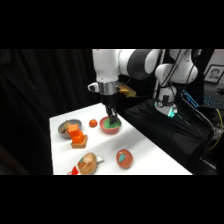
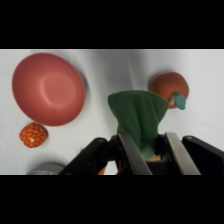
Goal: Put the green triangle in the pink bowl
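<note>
Green triangle (image 2: 137, 120): held between the tool's two fingers in the wrist view, its wide end pointing away from the wrist, lifted off the counter.
Tool (image 2: 149, 150): closed on the green triangle, one metal finger (image 2: 131, 150) on each side of it; in the side view the tool (image 1: 113, 118) hangs straight down from the white arm (image 1: 107, 65) in front of the pink bowl.
Pink bowl (image 2: 48, 88): upright on the white counter (image 2: 115, 65), nothing inside it in the wrist view; in the side view the green block shows at its rim (image 1: 110, 126).
Orange textured ball (image 2: 33, 135): just beside the pink bowl.
Reddish-brown round thing with a teal patch (image 2: 171, 89): on the counter beyond the green triangle, apart from the bowl.
Grey bowl (image 1: 69, 126): near the counter's left edge in the side view, with orange blocks (image 1: 77, 135) in front of it.
Tan rounded object (image 1: 89, 162): at the counter's near edge.
</note>
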Controlling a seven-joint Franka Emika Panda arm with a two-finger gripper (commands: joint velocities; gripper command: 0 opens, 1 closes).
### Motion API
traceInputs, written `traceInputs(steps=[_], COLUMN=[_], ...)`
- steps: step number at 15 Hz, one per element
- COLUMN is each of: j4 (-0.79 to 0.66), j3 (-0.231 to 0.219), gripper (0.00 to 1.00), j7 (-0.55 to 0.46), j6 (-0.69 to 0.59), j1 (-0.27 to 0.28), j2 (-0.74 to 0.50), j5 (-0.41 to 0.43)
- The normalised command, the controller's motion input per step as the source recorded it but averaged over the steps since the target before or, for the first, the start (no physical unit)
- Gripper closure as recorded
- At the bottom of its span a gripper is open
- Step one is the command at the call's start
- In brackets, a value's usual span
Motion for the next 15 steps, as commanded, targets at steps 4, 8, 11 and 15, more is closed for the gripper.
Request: traceInputs(steps=[4,8,11,15], j4=[-0.38,-0.25,-0.20,-0.11], j3=[-0.078,-0.088,-0.059,-0.029], gripper=[0.91,0.92,0.92,0.92], j7=[-0.45,-0.45,-0.37,-0.34], j6=[0.25,0.35,0.35,0.37], j1=[-0.268,-0.185,-0.112,-0.066], j2=[-0.31,-0.11,-0.02,0.08], j5=[-0.070,0.035,0.120,0.195])
